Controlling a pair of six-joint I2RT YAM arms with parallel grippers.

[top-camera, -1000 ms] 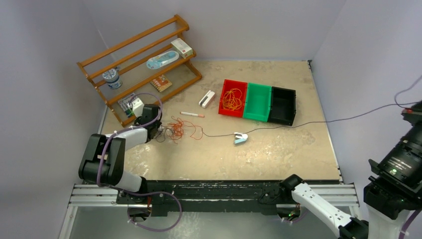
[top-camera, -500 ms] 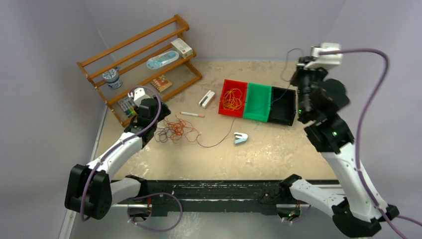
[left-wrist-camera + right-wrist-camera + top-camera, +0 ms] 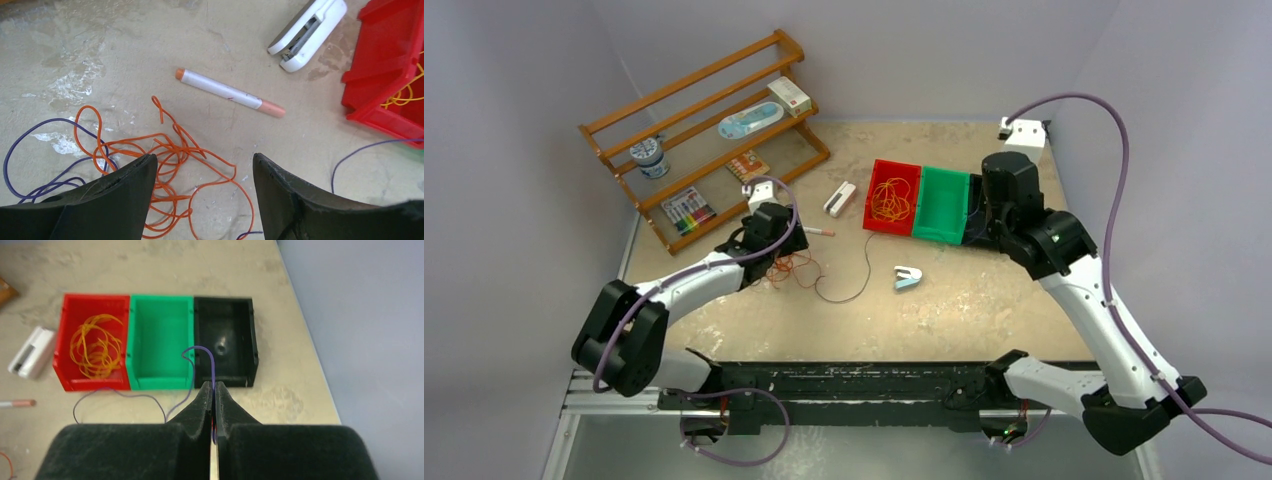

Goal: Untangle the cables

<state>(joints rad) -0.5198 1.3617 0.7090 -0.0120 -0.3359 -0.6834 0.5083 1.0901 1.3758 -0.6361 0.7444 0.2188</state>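
Observation:
A loose orange cable tangle lies on the table, partly under my left gripper, which hovers over it open with nothing between its fingers. A dark purple cable loops at the tangle's left. From above, the tangle sits just below my left gripper. The purple cable curls across the table toward the bins. My right gripper is shut on the purple cable, in front of the black bin. A yellow-orange cable bunch rests in the red bin.
A green bin stands between the red and black ones. A marker and a white stapler lie beyond the tangle. A small blue-white object sits mid-table. A wooden rack with small items fills the back left.
My left gripper opened, let go of the tangle and moved right toward the marker. My right arm swung in from the far right to the bins, and the taut purple cable went slack.

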